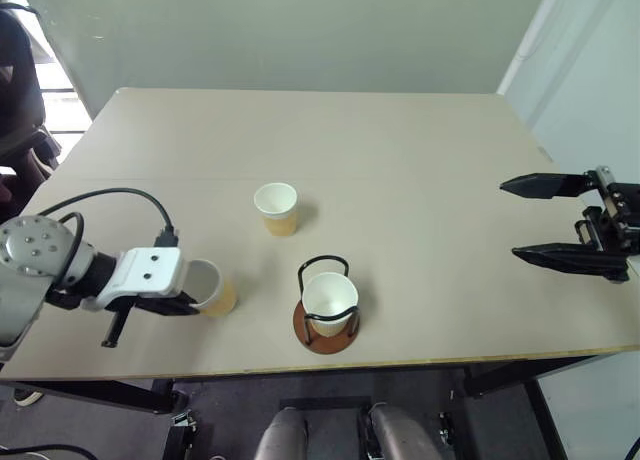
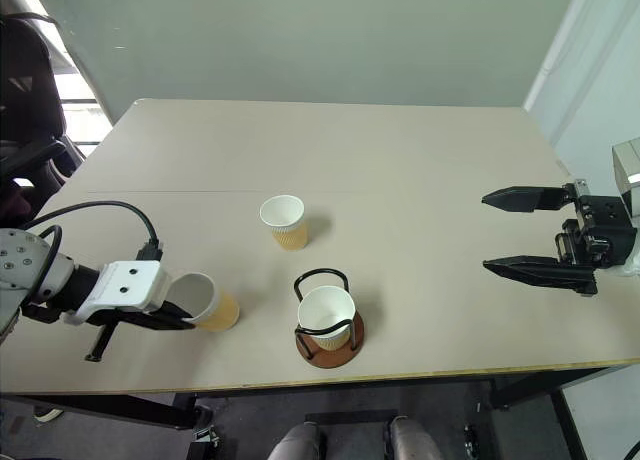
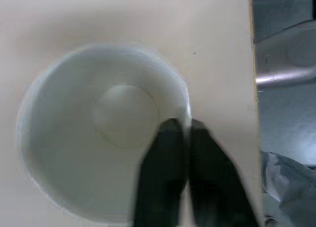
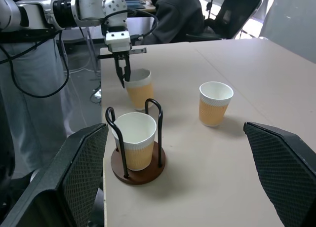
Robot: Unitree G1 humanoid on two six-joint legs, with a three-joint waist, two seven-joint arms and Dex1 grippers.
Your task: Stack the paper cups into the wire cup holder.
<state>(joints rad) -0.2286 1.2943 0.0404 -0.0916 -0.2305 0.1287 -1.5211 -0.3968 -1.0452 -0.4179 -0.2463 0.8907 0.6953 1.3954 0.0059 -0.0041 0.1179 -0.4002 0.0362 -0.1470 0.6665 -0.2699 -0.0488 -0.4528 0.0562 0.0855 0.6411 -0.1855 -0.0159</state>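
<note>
My left gripper (image 3: pixel 180 133) is pinched narrow on the rim of the near-left paper cup (image 1: pixel 212 288), one finger inside the wall and one outside, as the left wrist view shows; the cup looks tipped a little toward my arm in the head views. To do this step well, I judge I should lift straight up before travelling, since a rim pinch on thin paper can crease the wall or let the cup swing, and then bring it level over the wire cup holder (image 1: pixel 325 325), which stands to the right near the table's front edge. A nested cup (image 1: pixel 329 300) already sits upright inside the wire loops, so mine must come down mouth-up and centred over it, low enough to slide in rather than drop. The black loops rise beside that cup's rim and could catch my cup's base or my outer finger if I come in from the side. A third cup (image 1: pixel 277 208) stands upright farther back, well apart from my path, I think. My right gripper (image 1: pixel 553 218) hangs spread wide and empty above the table's right side, clear of everything. The table (image 1: pixel 420 150) is otherwise bare.
</note>
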